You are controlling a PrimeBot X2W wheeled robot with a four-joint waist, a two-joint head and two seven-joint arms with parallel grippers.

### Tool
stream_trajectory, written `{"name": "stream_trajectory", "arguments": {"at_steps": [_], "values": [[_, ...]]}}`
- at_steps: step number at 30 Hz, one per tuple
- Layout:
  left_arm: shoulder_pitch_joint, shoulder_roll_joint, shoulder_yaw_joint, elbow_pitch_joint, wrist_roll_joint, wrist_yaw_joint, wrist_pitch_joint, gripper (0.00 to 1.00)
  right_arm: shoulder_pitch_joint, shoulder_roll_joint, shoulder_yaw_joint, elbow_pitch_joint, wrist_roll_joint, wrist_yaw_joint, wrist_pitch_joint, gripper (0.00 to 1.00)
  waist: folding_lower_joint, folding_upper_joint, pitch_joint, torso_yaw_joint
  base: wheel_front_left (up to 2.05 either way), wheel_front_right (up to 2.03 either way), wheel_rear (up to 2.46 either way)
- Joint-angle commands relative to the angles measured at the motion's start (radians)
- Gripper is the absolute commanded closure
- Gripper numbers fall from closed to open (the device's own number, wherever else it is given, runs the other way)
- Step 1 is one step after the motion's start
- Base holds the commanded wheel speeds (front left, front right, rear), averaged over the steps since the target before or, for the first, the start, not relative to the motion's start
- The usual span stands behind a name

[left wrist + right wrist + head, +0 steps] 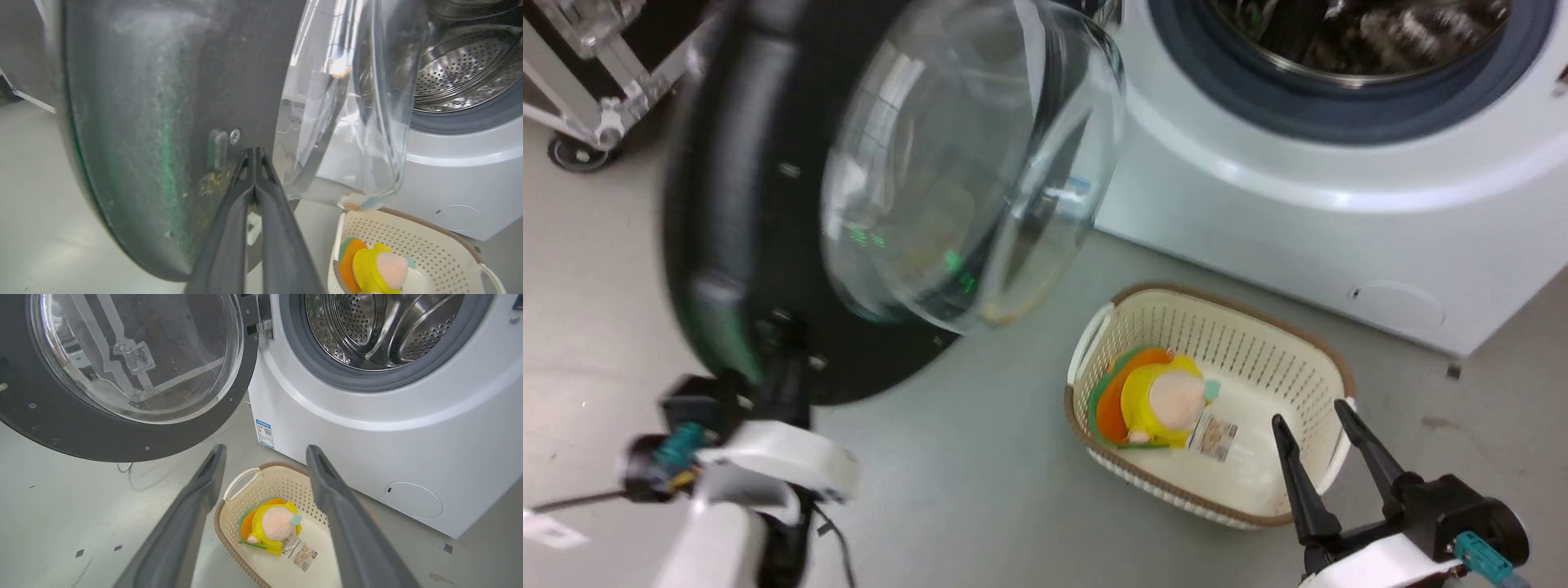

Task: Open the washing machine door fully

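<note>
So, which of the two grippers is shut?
The left gripper: its fingers pressed together, tips at the matt inner face of the washing machine door. The right gripper is open, fingers spread, aimed at the laundry basket.

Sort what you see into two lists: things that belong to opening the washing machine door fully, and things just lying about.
Job in hand: washing machine door; washing machine; left claw, shut, tips at the door's inner face.

Lying about: laundry basket; plush toy inside it; wheeled metal frame.
</note>
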Motion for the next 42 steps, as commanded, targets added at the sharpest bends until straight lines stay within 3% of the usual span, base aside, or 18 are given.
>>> {"name": "stream_trajectory", "arguments": {"at_steps": [1, 4, 12, 22, 27, 32, 37, 40, 42], "values": [[-0.022, 0.016, 0.018, 0.01, -0.011, -0.003, -0.007, 1.0, -0.013, -0.002, -0.001, -0.009, -0.007, -0.001, 0.004, 0.0, -0.0001, 0.0, 0.06, 0.002, 0.0, 0.0, 0.0], [-0.091, 0.088, 0.078, 0.072, -0.025, -0.007, -0.011, 1.0, -0.031, -0.019, -0.008, -0.033, -0.017, -0.001, 0.022, 0.0, -0.0001, 0.0, 0.116, -0.007, 0.0, 0.0, 0.0], [-0.231, 0.203, 0.172, 0.239, -0.061, -0.024, -0.027, 1.0, -0.049, -0.04, -0.021, -0.062, -0.02, -0.001, 0.042, 0.0, -0.0001, 0.0, 0.176, -0.031, 0.0, 0.0, 0.0], [-0.335, 0.254, 0.191, 0.394, -0.066, -0.061, -0.057, 1.0, -0.056, -0.047, -0.031, -0.083, -0.025, -0.001, 0.054, 0.0, -0.0001, 0.0, 0.197, -0.055, 0.0, 0.0, 0.0], [-0.329, 0.237, 0.175, 0.413, -0.046, -0.072, -0.071, 1.0, -0.058, -0.041, -0.037, -0.069, -0.02, -0.001, 0.04, 0.0, -0.0001, 0.0, 0.16, -0.073, 0.0, 0.0, 0.0], [-0.272, 0.181, 0.142, 0.34, -0.02, -0.087, -0.075, 1.0, -0.069, -0.028, -0.07, -0.055, -0.017, -0.001, 0.01, 0.0, -0.0001, 0.0, 0.084, -0.099, 0.0, 0.0, 0.0], [-0.144, 0.1, 0.091, 0.173, 0.029, -0.084, -0.075, 1.0, -0.073, -0.012, -0.115, -0.047, -0.027, -0.001, -0.02, 0.0, -0.0001, 0.0, -0.032, -0.154, 0.0, 0.0, 0.0], [0.03, 0.031, 0.054, -0.003, 0.075, -0.057, -0.076, 1.0, -0.032, 0.001, -0.144, -0.05, -0.032, -0.001, -0.034, 0.0, -0.0001, 0.0, -0.14, -0.239, 0.0, 0.0, 0.0], [0.075, 0.015, 0.047, -0.051, 0.089, -0.048, -0.076, 1.0, -0.015, 0.002, -0.143, -0.051, -0.032, -0.001, -0.035, 0.0, -0.0001, 0.0, -0.159, -0.263, 0.0, 0.0, 0.0]]}}
